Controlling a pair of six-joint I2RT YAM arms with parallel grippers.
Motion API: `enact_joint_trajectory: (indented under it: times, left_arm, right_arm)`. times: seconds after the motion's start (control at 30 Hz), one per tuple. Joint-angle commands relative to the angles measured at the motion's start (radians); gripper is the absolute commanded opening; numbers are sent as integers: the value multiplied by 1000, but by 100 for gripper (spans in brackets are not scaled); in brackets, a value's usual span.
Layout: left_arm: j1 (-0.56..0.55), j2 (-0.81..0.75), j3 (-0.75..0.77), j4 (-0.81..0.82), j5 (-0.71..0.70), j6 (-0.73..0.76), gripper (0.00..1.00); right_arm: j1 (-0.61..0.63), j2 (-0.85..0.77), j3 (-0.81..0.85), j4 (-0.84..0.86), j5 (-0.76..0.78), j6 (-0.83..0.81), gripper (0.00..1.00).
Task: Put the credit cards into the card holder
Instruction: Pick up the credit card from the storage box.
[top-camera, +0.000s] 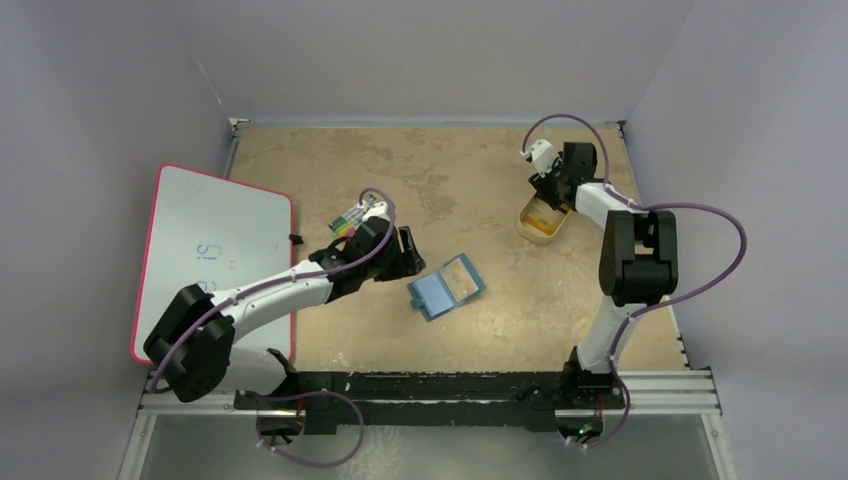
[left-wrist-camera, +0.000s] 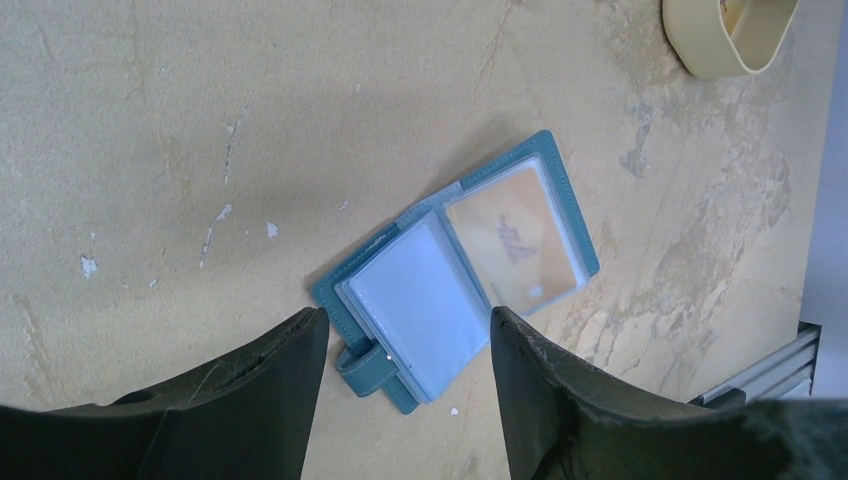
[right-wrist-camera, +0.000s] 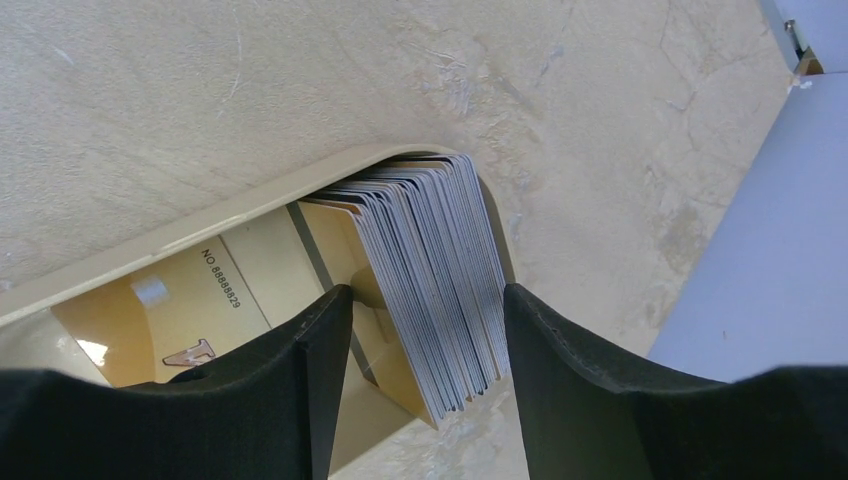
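Observation:
The teal card holder (top-camera: 447, 286) lies open on the table, a strap tab at its near-left edge. In the left wrist view the card holder (left-wrist-camera: 460, 275) shows an orange-yellow credit card (left-wrist-camera: 515, 240) under its right clear pocket; the left pocket looks pale blue. My left gripper (left-wrist-camera: 405, 335) hovers open just short of it, left of it (top-camera: 405, 252) in the top view. More credit cards (right-wrist-camera: 430, 260) stand on edge as a stack in the tan tray (right-wrist-camera: 200, 232). My right gripper (right-wrist-camera: 425, 310) is open, one finger either side of the stack. Another orange card (right-wrist-camera: 170, 310) lies flat in the tray.
The tan tray (top-camera: 543, 218) sits at the back right near the side wall. A flat pack with multicoloured stripes (top-camera: 348, 220) lies behind my left wrist. A red-edged whiteboard (top-camera: 210, 250) covers the table's left side. The metal rail (top-camera: 480, 385) runs along the near edge.

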Motion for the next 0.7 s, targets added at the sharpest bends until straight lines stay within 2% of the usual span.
enact_joint_trajectory:
  times: [0.0,0.4,0.67]
  left_arm:
    - [9,-3,-1,40,21,29,60]
    - [9,4,-27,69,50,4,59]
    - [9,1,-25,73,55,-2,59]
  right_arm:
    - [4,-29,13,58,59,-17,58]
    - [5,-45,31,42,64,9,52]
    - [6,-45,40,30,76,12,42]
